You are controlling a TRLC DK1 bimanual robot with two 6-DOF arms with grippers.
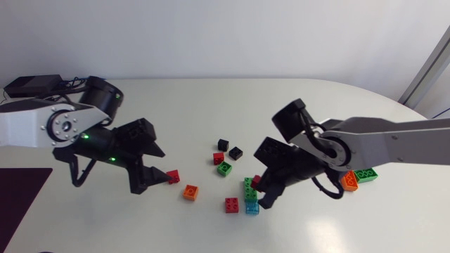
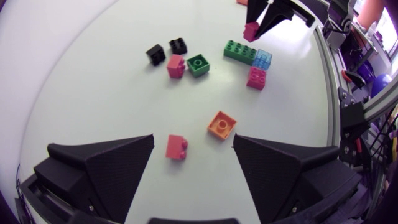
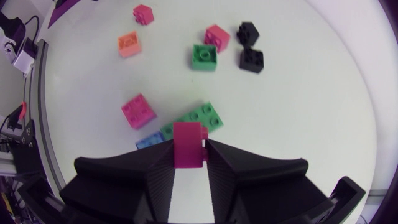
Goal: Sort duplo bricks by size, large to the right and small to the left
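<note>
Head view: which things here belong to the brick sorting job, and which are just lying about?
Job: loose bricks mid-table; red brick in the right gripper; orange brick and green brick at right; open left gripper.
Lying about: black box with cables, back left.

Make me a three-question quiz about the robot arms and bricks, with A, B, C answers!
1. Where is the loose red brick nearest the left gripper? A) on the table at its fingertips B) stacked on another brick C) held in the air
2. How many black bricks are there? A) one B) two C) four
3. What is the right gripper doing? A) open, empty B) shut on a red brick C) shut on nothing
Answers: 1 A, it lies between the open fingers' tips; 2 B, two lie close together; 3 B, both fingers press it.
</note>
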